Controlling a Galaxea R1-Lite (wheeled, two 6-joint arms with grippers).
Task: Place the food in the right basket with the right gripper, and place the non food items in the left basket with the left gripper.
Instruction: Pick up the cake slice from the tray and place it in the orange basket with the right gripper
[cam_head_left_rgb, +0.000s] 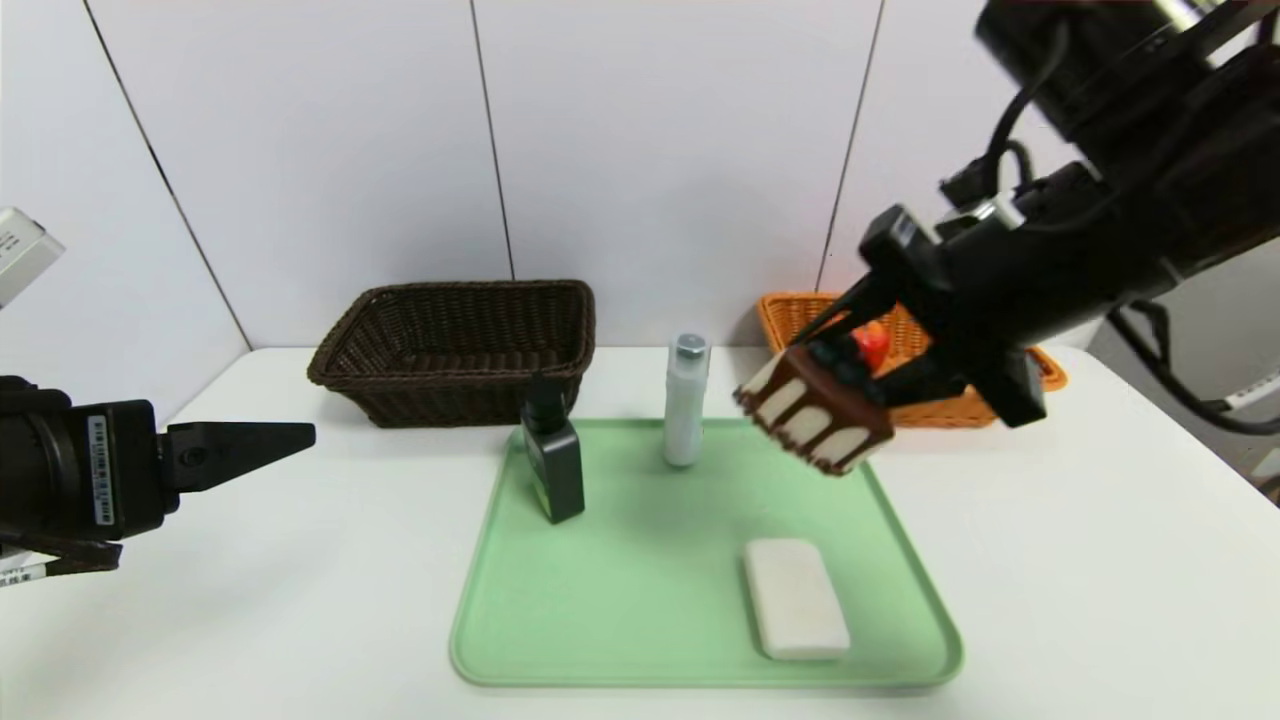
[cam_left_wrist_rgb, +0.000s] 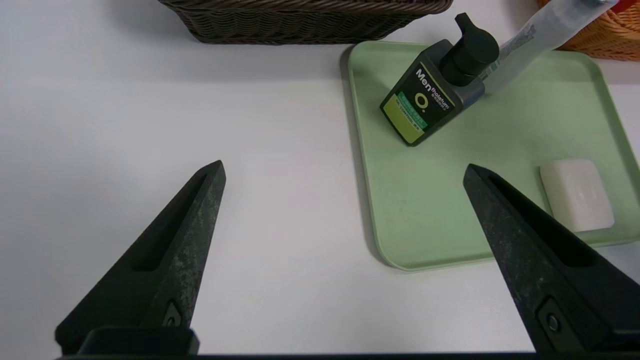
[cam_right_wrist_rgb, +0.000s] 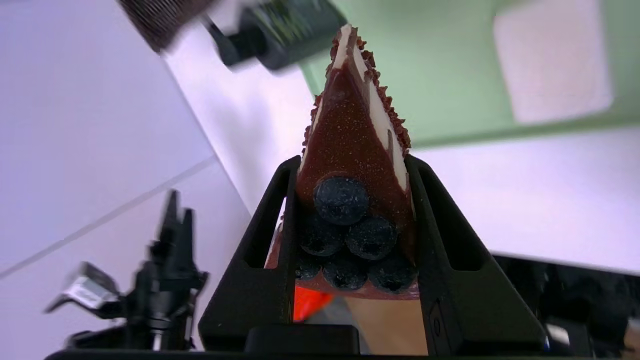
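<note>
My right gripper (cam_head_left_rgb: 846, 368) is shut on a chocolate cake slice (cam_head_left_rgb: 815, 415) topped with dark berries (cam_right_wrist_rgb: 342, 200). It holds the slice in the air above the far right corner of the green tray (cam_head_left_rgb: 620, 600), just in front of the orange basket (cam_head_left_rgb: 1045, 372) on the right. On the tray stand a black pump bottle (cam_head_left_rgb: 553, 460) and a white tube bottle (cam_head_left_rgb: 686, 405), and a white soap bar (cam_head_left_rgb: 795, 598) lies near its front right. My left gripper (cam_left_wrist_rgb: 344, 167) is open with nothing in it, high over the table left of the tray. The dark brown basket (cam_head_left_rgb: 470, 287) sits at the back left.
Something red (cam_head_left_rgb: 872, 345) lies in the orange basket, partly hidden by my right gripper. The white table (cam_head_left_rgb: 300, 600) ends at a pale wall behind both baskets. In the left wrist view the pump bottle (cam_left_wrist_rgb: 430, 102) and the soap bar (cam_left_wrist_rgb: 577, 195) show on the tray (cam_left_wrist_rgb: 450, 225).
</note>
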